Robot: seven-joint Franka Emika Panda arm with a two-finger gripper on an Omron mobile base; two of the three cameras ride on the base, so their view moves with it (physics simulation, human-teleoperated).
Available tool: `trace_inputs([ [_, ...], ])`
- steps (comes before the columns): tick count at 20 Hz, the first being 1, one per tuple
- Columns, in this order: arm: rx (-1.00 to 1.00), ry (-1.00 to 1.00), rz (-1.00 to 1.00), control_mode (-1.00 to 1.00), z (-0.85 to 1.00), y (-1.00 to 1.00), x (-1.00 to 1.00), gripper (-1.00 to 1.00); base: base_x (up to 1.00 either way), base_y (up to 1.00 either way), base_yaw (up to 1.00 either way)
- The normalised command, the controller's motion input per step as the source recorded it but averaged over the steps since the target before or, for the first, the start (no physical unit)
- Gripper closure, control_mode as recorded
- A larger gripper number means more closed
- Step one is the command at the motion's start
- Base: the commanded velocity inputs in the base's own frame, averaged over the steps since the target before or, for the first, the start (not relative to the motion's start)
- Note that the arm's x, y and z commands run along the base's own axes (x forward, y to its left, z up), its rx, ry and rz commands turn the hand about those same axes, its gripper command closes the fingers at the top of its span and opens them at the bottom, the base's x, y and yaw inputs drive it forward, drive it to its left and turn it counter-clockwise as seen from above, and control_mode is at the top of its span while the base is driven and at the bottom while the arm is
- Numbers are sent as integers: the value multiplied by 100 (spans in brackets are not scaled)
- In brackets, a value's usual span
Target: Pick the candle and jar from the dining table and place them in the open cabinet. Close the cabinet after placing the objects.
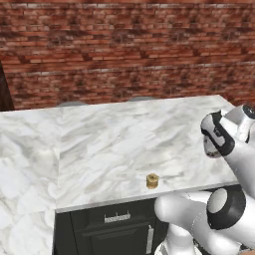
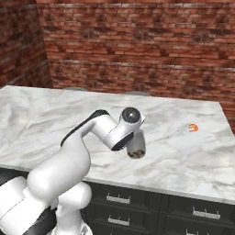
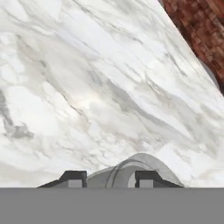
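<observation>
Candle [image 1: 152, 181] sits upright near the front edge of the dining table [image 1: 99, 144], well to the left of the claw and nearer the robot; untouched, nothing around it, so it's an easy second pick.

Claw [image 3: 110, 177] is clenched on the jar [image 2: 136, 146]. In the hand view the two dark fingertips [image 3: 73, 178] flank a rounded grey glassy dome that sits right between them, with no gap showing on either side. In the right base view the jar hangs directly under the hand, dark body with tan bits at the bottom, and it looks just off the marble, not resting on it; I can't be sure of the clearance. In the left base view it's a dark shape with a tan base, mostly hidden behind the wrist [image 1: 217, 134].

The grip looks top-down over the neck, but the jar hangs tilted in it.

Small orange curl [image 2: 193, 128] lies on the marble to the right of the claw, well apart; not a task item.

My read: jar goes first, candle still to fetch, then the door.
</observation>
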Motion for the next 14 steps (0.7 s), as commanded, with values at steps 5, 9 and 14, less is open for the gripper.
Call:
trace_inputs([
  [5, -1, -15, 22, -100, 23, 62, 0, 100, 0, 0, 0],
  [9, 0, -12, 19, -100, 24, 58, 0, 100, 0, 0, 0],
  [14, 0, -10, 18, -100, 26, 50, 0, 100, 0, 0, 0],
])
